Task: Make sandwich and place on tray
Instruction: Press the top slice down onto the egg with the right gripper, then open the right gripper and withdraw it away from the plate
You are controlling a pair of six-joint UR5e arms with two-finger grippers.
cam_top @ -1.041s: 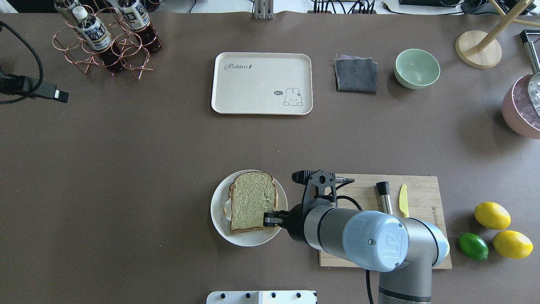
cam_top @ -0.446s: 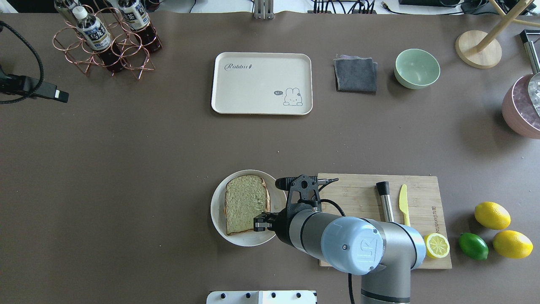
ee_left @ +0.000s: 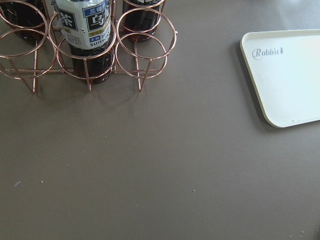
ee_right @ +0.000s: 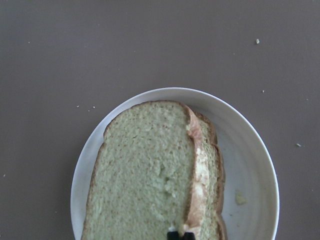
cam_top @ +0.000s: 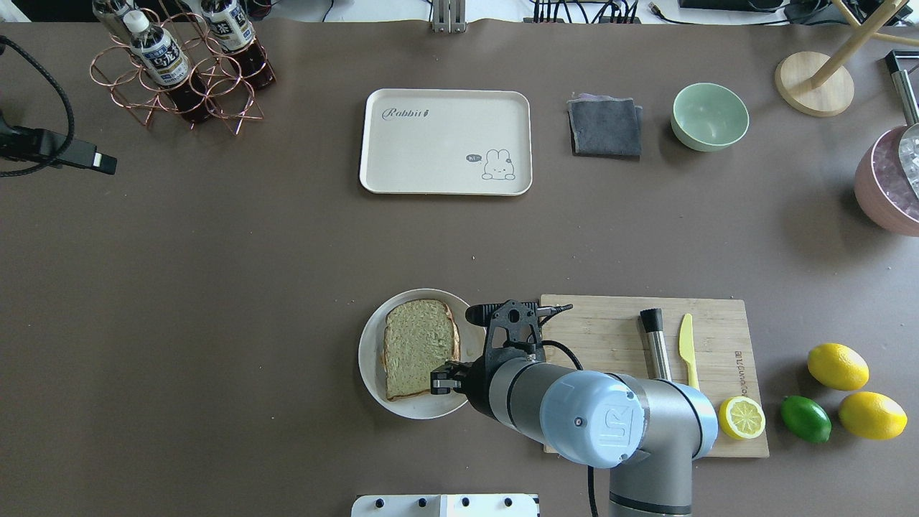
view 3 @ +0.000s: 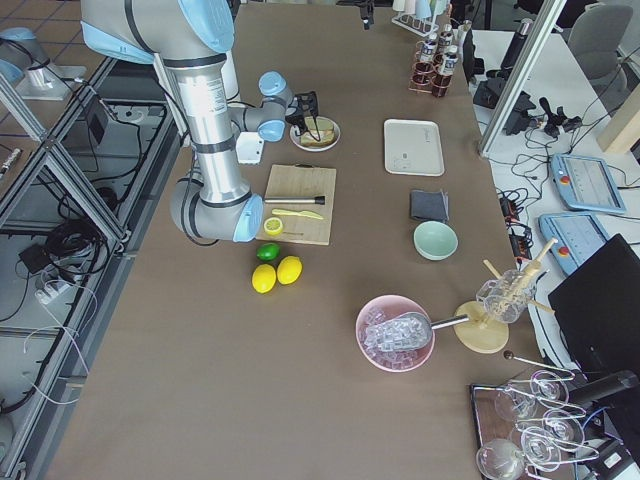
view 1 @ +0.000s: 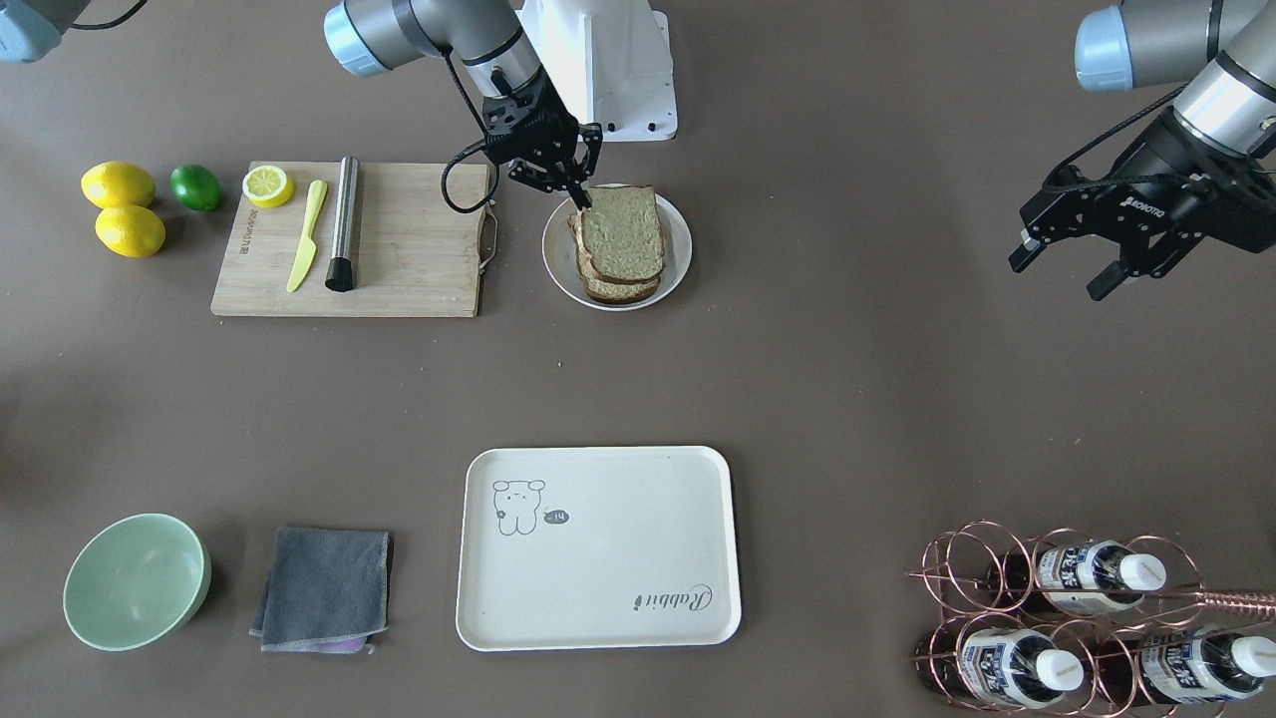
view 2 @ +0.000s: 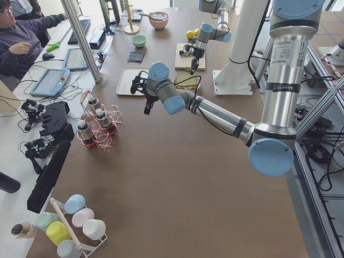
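The sandwich [cam_top: 420, 345] lies on a round white plate [cam_top: 370, 373]: two tan bread slices stacked, with a white egg edge [ee_right: 197, 165] showing between them. My right gripper [cam_top: 439, 382] is shut on the near right corner of the top slice, also seen in the front view [view 1: 581, 196] and the right wrist view [ee_right: 181, 234]. The cream tray [cam_top: 445, 141] lies empty farther out, past the plate. My left gripper [view 1: 1057, 277] is open and empty, held above the table near the bottle rack.
A wooden cutting board [cam_top: 610, 337] right of the plate holds a muddler [cam_top: 653, 341], a yellow knife [cam_top: 687, 345] and a lemon half [cam_top: 742, 417]. Lemons and a lime [cam_top: 805, 418] lie beside it. A grey cloth [cam_top: 605, 127], green bowl [cam_top: 709, 116] and bottle rack [cam_top: 179, 68] stand at the back.
My right gripper has moved left with the top slice, which still sits off-square over the lower slice. The arm's shift uncovered the lemon half. The left arm has barely moved.
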